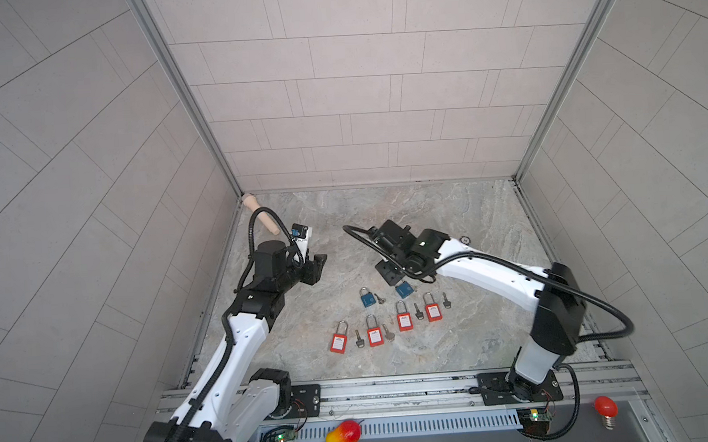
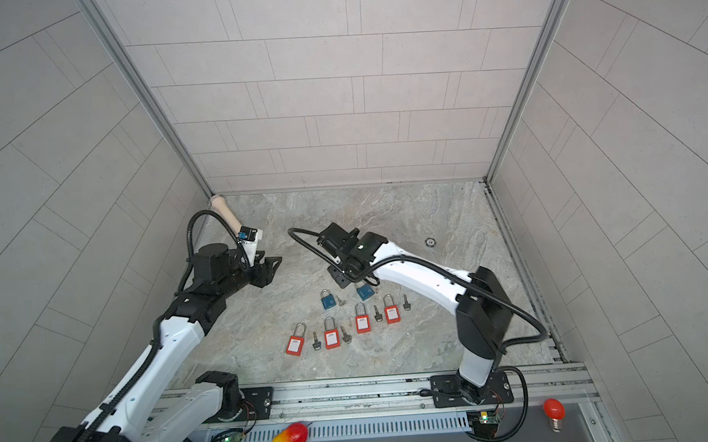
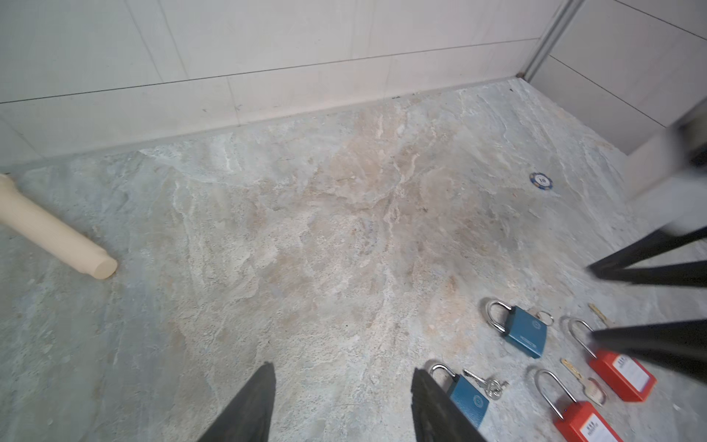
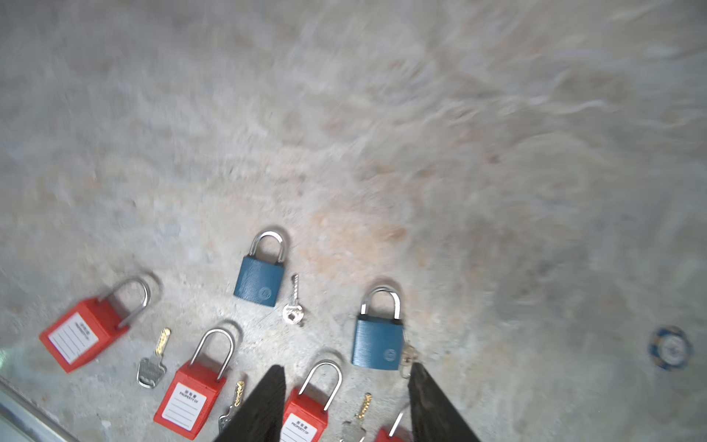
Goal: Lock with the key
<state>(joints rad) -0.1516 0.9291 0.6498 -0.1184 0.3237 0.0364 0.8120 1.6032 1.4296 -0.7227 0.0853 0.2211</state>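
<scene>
Key (image 4: 406,356) on a ring lies against the side of a blue padlock (image 4: 378,344), flat on the worktop (image 1: 426,210) and close beside the right claw (image 4: 346,366) in both top views. That claw stands well open and holds nothing. One fingertip (image 4: 421,382) shows right by the key ring, but whether it touches cannot be told. The right arm (image 1: 492,273) reaches in from the near rail with its elbow bent and its wrist tipped down over the padlocks.

The left claw (image 3: 344,368) is also parted and empty, hovering over bare worktop apart from the padlocks. The left arm (image 1: 246,331) stretches forward with the claw pointing toward the middle.

There are two blue padlocks. The second blue padlock (image 1: 366,297) has its own key (image 1: 378,299) just beside it. Four red padlocks (image 1: 403,321) lie in a slanted row, each with a key (image 1: 418,311) alongside, which makes six keys in all. One wooden peg (image 1: 260,214) and one poker chip (image 1: 465,240) lie well apart.
</scene>
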